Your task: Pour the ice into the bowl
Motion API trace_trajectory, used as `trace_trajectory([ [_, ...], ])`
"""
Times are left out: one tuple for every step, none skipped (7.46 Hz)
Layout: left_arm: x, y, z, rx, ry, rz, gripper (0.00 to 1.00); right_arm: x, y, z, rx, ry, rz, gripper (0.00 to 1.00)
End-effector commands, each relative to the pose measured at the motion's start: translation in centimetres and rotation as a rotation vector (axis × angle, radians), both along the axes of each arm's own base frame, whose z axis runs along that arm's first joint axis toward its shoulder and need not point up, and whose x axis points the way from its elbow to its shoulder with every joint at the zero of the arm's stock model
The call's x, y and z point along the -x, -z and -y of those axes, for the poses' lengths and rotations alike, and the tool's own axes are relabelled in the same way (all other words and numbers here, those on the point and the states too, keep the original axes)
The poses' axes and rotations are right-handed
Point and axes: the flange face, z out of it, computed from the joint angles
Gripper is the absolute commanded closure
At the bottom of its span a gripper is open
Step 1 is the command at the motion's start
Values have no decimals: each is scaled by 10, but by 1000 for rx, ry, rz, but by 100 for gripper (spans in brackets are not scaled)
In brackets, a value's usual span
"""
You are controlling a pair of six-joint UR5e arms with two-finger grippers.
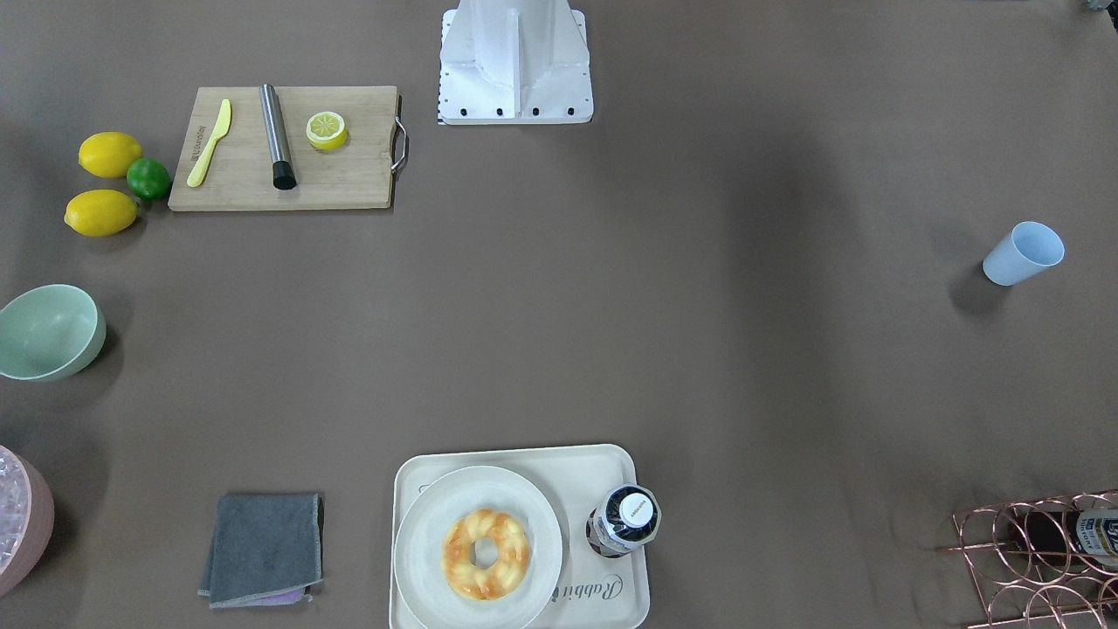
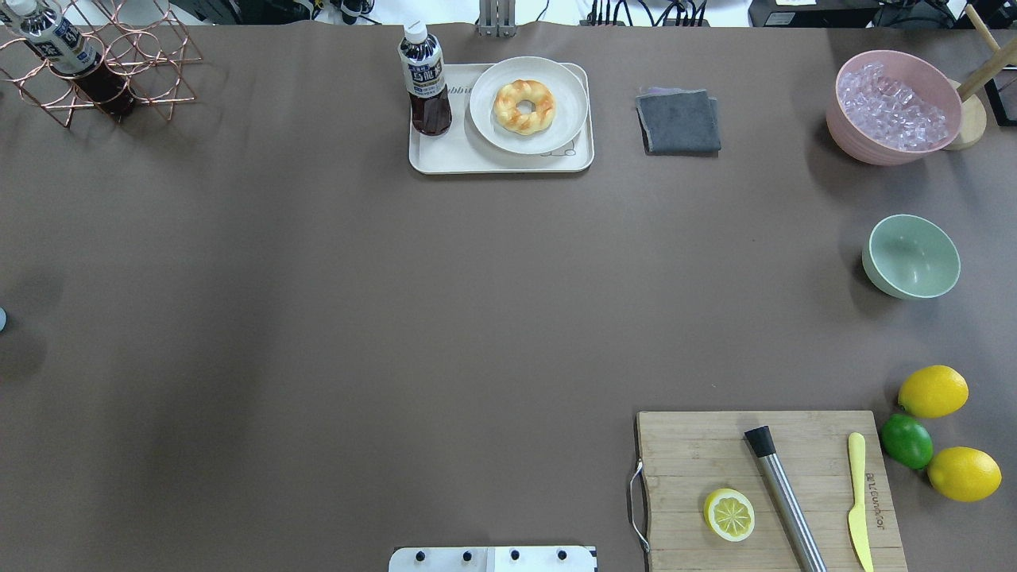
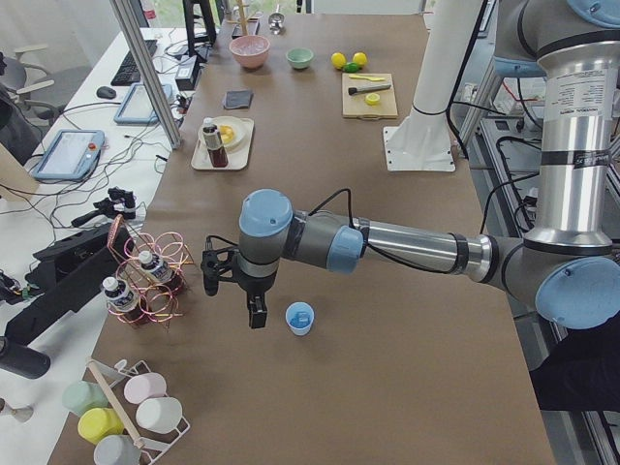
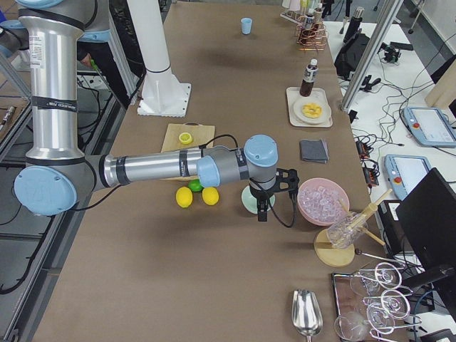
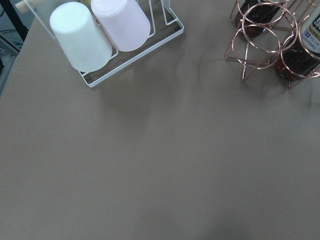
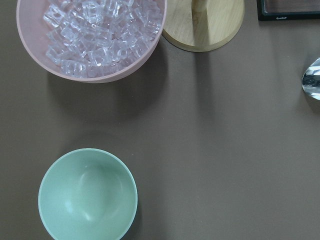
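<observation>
Two grippers, left gripper [image 3: 255, 315] and right gripper [image 4: 262, 211], hang fingers-down; apart or together, I cannot tell. The mint-green bowl [image 2: 911, 256] stands upright, mouth skyward, round with no long axis, at six o'clock from the pink bowl [image 2: 854, 143] in the overhead view.

A long brown-covered table [image 2: 318, 318] stands beside a white desk [image 3: 126, 170] strewn with cables [image 3: 58, 194], an aluminium post [image 3: 145, 73] between.

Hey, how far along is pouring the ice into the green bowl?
Done: nothing, since the mint-green bowl is empty. In hand: the left end effector hangs beside the pale blue cup, apart from it, and the right end effector hangs near the bowl. Left: grasping, carrying and pouring.
</observation>
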Motion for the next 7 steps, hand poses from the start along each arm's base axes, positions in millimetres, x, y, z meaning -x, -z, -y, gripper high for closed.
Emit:
trace_trajectory([
  [-31,28,3,77,146,63,3,0,-7,0,13,-1,-5,1],
  [-47,38,5,118,217,60,3,2,-14,2,25,1,-9,1],
  [-72,45,7,155,283,85,3,8,-26,8,38,15,-11,1],
  [-94,52,7,163,328,121,3,24,-47,20,7,39,-16,1],
  [-96,58,7,179,370,117,3,39,-59,35,-7,61,-29,1],
  [-107,58,8,205,443,138,3,55,-56,47,-14,86,-34,1],
  [-129,54,9,225,500,196,3,77,-49,56,-34,117,-58,1],
])
